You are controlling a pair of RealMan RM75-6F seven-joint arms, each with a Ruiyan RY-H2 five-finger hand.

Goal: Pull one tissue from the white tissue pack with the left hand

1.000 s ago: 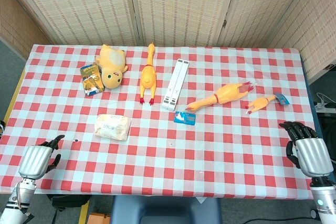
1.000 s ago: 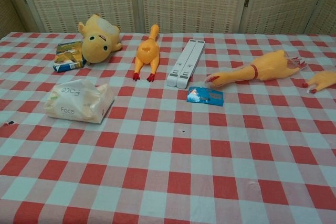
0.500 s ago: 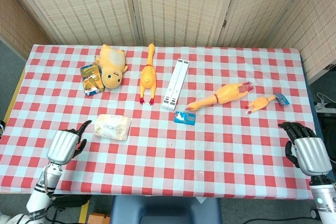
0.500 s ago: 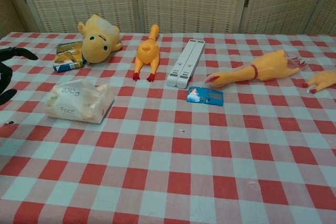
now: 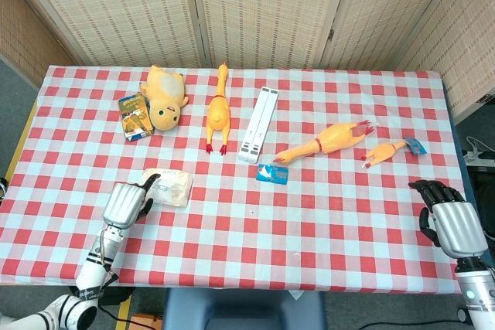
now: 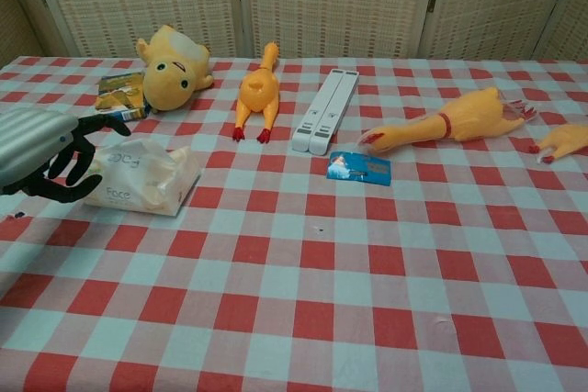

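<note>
A: Chest view: where is the left robot hand (image 6: pixel 41 155)?
B: Just beside the white tissue pack (image 6: pixel 140 177), fingers spread, holding nothing.
A: The right robot hand (image 5: pixel 451 223)?
B: Far from the pack, fingers apart.

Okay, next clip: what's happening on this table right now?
The robot's left hand is at the near-left side of the white tissue pack, fingers spread apart and holding nothing; no tissue has been pulled out yet. The right hand sits idle at the table's right edge, also empty. Further back on the checkered tablecloth lie a plush toy, rubber chickens, a white folded stand and a small blue card, all untouched.
</note>
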